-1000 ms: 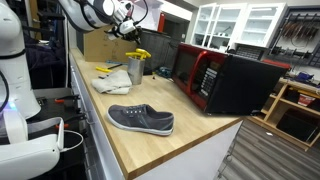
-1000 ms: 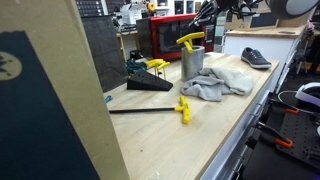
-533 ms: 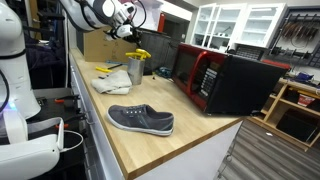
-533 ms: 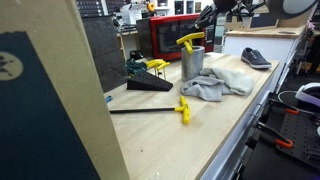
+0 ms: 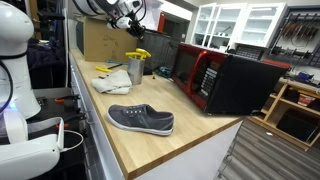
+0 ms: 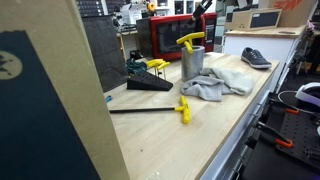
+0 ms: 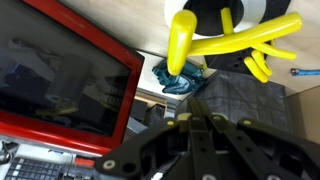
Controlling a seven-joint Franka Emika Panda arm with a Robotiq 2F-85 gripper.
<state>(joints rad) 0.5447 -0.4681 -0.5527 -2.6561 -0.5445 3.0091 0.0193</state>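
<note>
One gripper (image 7: 195, 120), jaws together and empty, hangs well above a metal cup (image 5: 136, 71); yellow tool (image 5: 137, 54) rests below and slightly ahead, propped by the cup's rim

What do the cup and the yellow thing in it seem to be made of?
The cup looks like metal with a dull finish: silvery grey, soft sheen. The yellow thing seems smooth glossy plastic or rubber: bright highlights on rounded tubes.
</note>
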